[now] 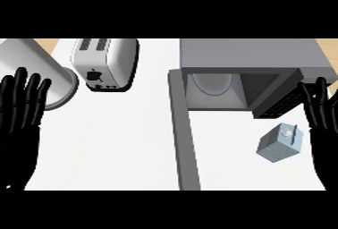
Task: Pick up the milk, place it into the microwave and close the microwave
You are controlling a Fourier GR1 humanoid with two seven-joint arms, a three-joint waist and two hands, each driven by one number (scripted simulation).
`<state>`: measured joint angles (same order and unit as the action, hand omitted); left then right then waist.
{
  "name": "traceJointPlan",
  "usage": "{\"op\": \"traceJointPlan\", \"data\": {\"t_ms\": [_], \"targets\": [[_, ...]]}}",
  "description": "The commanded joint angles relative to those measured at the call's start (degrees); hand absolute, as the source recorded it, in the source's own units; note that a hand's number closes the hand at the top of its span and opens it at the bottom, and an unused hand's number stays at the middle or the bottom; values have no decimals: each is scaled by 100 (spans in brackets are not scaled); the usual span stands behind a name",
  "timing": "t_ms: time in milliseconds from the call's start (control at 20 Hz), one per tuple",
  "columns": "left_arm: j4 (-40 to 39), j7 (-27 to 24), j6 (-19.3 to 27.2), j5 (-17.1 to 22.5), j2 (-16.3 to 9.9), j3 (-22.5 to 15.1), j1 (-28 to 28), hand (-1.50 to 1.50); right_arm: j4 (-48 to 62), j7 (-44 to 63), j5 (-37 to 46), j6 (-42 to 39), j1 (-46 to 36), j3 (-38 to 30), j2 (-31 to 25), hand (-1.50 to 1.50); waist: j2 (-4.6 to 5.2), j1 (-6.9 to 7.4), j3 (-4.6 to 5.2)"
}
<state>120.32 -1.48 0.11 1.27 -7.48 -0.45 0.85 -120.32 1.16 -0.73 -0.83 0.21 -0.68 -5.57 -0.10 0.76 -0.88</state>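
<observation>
The milk [280, 143] is a small pale blue-grey carton with a round cap, standing on the white counter in front of the microwave's right side. The microwave [251, 71] is a grey box at the top right with its cavity showing and a glass turntable [213, 83] inside. Its door [183, 134] is swung open and stretches toward the view's lower edge. My right hand [323, 120] is at the right edge, fingers straight and up, just right of the milk and apart from it. My left hand [20, 116] rests at the left edge, fingers straight and up.
A silver toaster [104, 63] stands at the top, left of centre. A large white cylindrical container [41, 71] lies at the top left, partly behind my left hand. Wooden counter edge shows at the far top corners.
</observation>
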Motion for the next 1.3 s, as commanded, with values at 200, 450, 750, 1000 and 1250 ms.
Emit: {"op": "traceJointPlan", "data": {"t_ms": [200, 450, 750, 1000, 1250], "targets": [[-54, 96, 187, -57, 144, 244, -79, -150, 224, 507, 940, 839, -821, 4, 210, -150, 13, -48, 91], [186, 821, 374, 364, 325, 441, -432, -150, -213, 1600, 1128, 795, -617, 273, 165, -150, 0, -52, 90], [707, 654, -222, 1014, 105, 1005, -1232, -150, -1002, 2128, 1498, 801, -186, 567, 236, -150, 0, -61, 90], [919, 318, -777, 1594, 44, 1463, -2057, -150, -1126, 1930, 2497, 1283, 534, 1242, 544, -150, -14, -39, 94], [1293, 401, -881, 1548, 244, 1530, -2219, -150, -415, 1707, 2132, 1260, 242, 707, 513, -150, 4, -41, 88]]}}
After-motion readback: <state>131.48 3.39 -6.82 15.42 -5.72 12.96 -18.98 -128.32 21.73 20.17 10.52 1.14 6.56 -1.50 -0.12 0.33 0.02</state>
